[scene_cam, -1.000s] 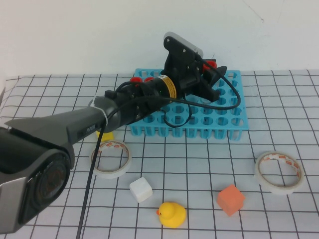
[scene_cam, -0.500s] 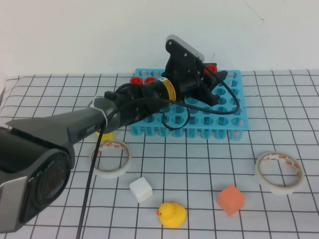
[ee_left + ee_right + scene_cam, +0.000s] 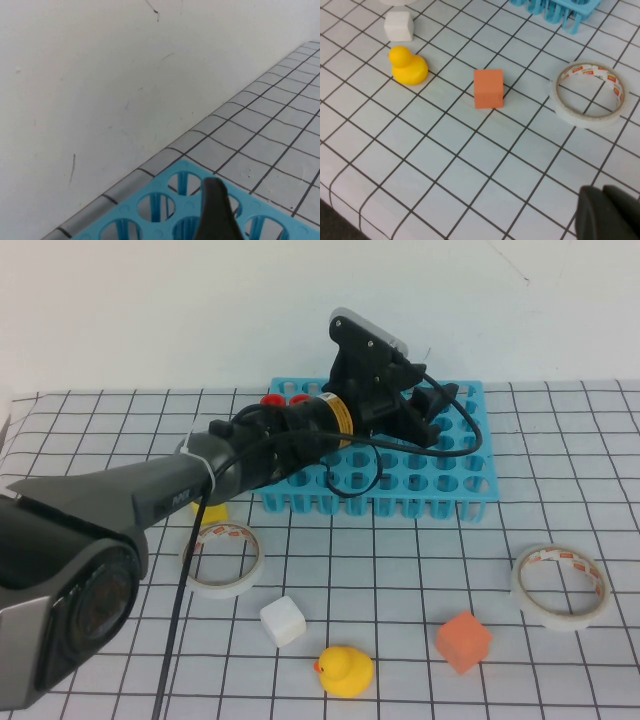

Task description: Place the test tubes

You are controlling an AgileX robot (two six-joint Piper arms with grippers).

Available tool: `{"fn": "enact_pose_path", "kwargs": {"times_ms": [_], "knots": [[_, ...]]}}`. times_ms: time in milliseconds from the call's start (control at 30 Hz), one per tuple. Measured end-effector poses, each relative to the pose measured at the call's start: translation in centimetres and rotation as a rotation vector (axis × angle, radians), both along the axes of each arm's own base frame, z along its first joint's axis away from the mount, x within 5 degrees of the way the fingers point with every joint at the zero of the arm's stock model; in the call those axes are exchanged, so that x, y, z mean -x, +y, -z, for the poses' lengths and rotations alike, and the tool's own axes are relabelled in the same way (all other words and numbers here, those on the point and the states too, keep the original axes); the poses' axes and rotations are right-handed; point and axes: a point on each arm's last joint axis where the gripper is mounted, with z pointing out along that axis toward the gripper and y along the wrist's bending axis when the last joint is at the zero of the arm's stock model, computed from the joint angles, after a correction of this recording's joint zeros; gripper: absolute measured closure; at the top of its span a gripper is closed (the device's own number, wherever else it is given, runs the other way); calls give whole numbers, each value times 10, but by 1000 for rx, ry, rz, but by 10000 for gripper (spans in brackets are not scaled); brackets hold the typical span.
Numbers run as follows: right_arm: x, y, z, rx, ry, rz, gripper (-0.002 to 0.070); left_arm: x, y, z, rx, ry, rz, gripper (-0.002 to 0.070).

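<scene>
The blue test-tube rack (image 3: 455,475) stands at the back middle of the table. Two red-capped tubes (image 3: 272,399) stand in its back left corner. My left gripper (image 3: 437,408) hovers over the rack's back rows, its fingers spread apart and nothing visible between them. In the left wrist view one dark finger (image 3: 216,212) hangs over the rack's holes (image 3: 165,205) near the wall, and the other finger is out of frame. My right gripper (image 3: 607,215) is shut above bare gridded table, out of the high view.
Two tape rolls (image 3: 222,558) (image 3: 560,585) lie on the table at left and right. A white cube (image 3: 282,620), a yellow duck (image 3: 345,671) and an orange cube (image 3: 462,641) sit near the front. A small yellow object (image 3: 210,512) peeks out beside the left arm.
The left gripper's fingers have spread wider over the rack. The red cap seen between them earlier no longer shows. The right gripper has not changed.
</scene>
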Motion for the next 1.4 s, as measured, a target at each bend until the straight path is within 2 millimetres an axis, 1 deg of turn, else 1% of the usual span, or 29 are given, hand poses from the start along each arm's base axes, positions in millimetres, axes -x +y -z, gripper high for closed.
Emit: {"fn": "enact_pose_path", "kwargs": {"times_ms": [100, 200, 300, 400, 500, 600, 667, 733, 833, 933, 1000, 1133, 1200, 1300, 1400], "knots": [[0, 0, 0, 0, 0, 0, 678, 0, 2, -4, -19, 1, -19, 258], [0, 0, 0, 0, 0, 0, 678, 2, 6, -17, -55, -15, -46, 255], [0, 0, 0, 0, 0, 0, 678, 7, 10, -44, -92, -74, -63, 273], [0, 0, 0, 0, 0, 0, 678, 17, 15, -77, -124, -150, -60, 339], [0, 0, 0, 0, 0, 0, 678, 30, 21, -112, -128, -208, -48, 450], [0, 0, 0, 0, 0, 0, 678, 48, 28, -148, -137, -264, -33, 585], [0, 0, 0, 0, 0, 0, 678, 62, 34, -172, -164, -312, -16, 637], [0, 0, 0, 0, 0, 0, 678, 77, 40, -194, -177, -335, -3, 658], [0, 0, 0, 0, 0, 0, 678, 102, 53, -226, -154, -342, 10, 669], [0, 0, 0, 0, 0, 0, 678, 126, 74, -258, -109, -365, -13, 673], [0, 0, 0, 0, 0, 0, 678, 146, 93, -280, -84, -404, -43, 674], [0, 0, 0, 0, 0, 0, 678, 178, 128, -304, -66, -455, -115, 675], [0, 0, 0, 0, 0, 0, 678, 195, 146, -310, -67, -473, -155, 675], [0, 0, 0, 0, 0, 0, 678, 217, 170, -309, -77, -480, -215, 675], [0, 0, 0, 0, 0, 0, 678, 240, 189, -299, -97, -469, -257, 675]]}}
